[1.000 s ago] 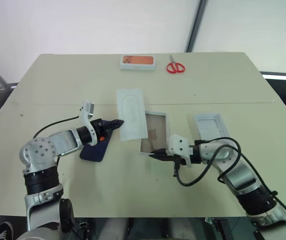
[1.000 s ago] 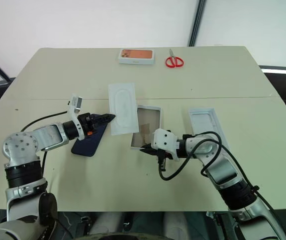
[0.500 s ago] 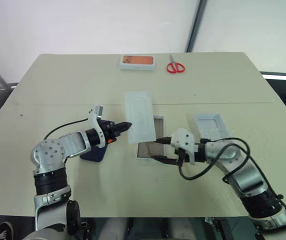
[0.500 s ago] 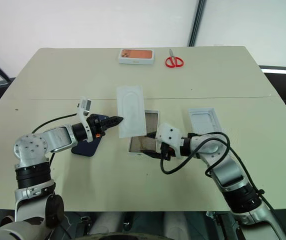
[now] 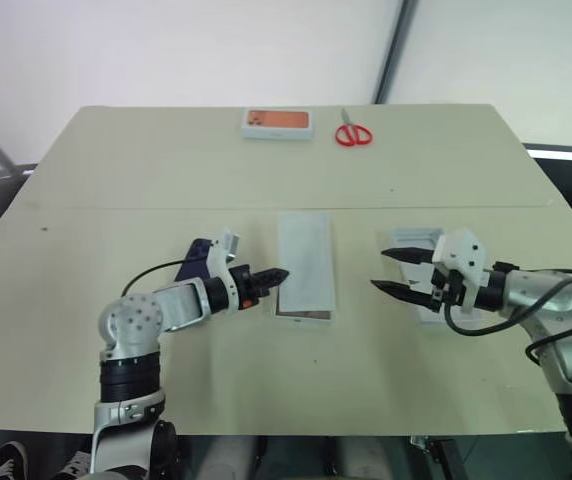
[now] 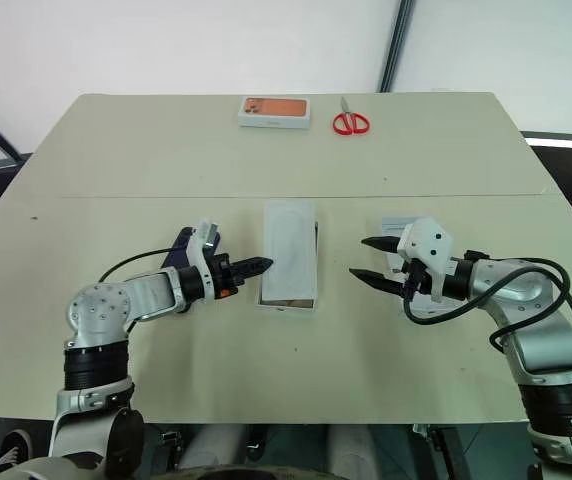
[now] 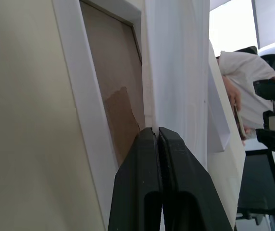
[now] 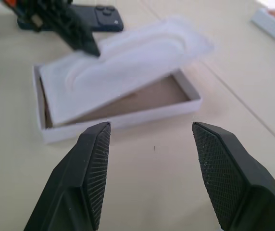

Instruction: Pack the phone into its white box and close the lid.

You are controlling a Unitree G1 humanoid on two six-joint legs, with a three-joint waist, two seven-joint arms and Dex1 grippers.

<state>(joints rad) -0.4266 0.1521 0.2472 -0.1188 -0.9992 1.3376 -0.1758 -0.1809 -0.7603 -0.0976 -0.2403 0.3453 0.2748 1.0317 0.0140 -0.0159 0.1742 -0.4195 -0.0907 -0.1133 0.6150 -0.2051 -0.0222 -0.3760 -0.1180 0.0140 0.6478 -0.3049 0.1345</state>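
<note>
Pinching a white insert over the white box, left tool; right tool spread.

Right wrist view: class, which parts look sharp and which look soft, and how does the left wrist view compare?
Right wrist view: the claw's textured fingers are crisp, the raised end of the white insert blurs; left wrist view: the white box edge is sharp, the background past the table is washed out bright.

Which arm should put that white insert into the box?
Left. Its tool is shut on the insert's edge, holding it tilted over the box. The right tool is open, empty and off to the side.
</note>
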